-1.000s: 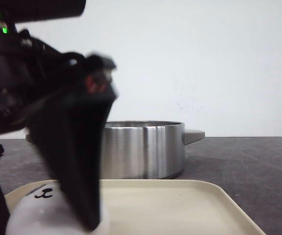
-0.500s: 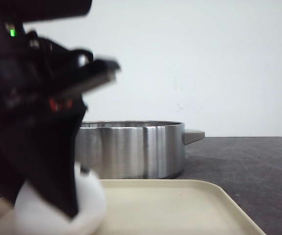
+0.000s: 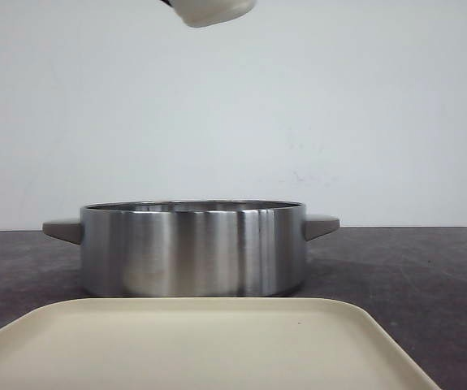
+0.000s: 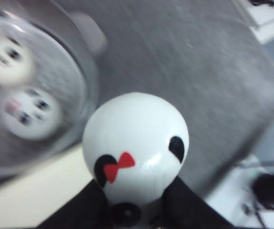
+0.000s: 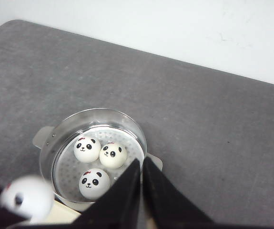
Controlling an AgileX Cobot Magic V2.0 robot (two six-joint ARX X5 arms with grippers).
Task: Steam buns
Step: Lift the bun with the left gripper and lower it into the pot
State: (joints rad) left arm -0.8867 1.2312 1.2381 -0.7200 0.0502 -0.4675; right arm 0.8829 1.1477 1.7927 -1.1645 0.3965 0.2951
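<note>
We see our left gripper (image 4: pixel 127 210) clasping a glossy white panda bun (image 4: pixel 136 147) with red bow at frame centre, right gripper (image 5: pixel 141 191) closed.

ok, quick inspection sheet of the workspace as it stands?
Surface: dark grey table, bare patches look clean.
Job's things: three panda buns sit in the steel steamer pot; a fourth bun, with a red bow, is lifted above the table in the left hand.
Tray: cream tray in front of the pot, nothing on it in the front view.
Clutter: nothing seen.
Hands: left shut on the fourth bun; right hand shut, holding nothing, high and to the right of the pot.
Cables: nothing clear; left wrist view is blurred.
Surroundings: plain white wall.
</note>
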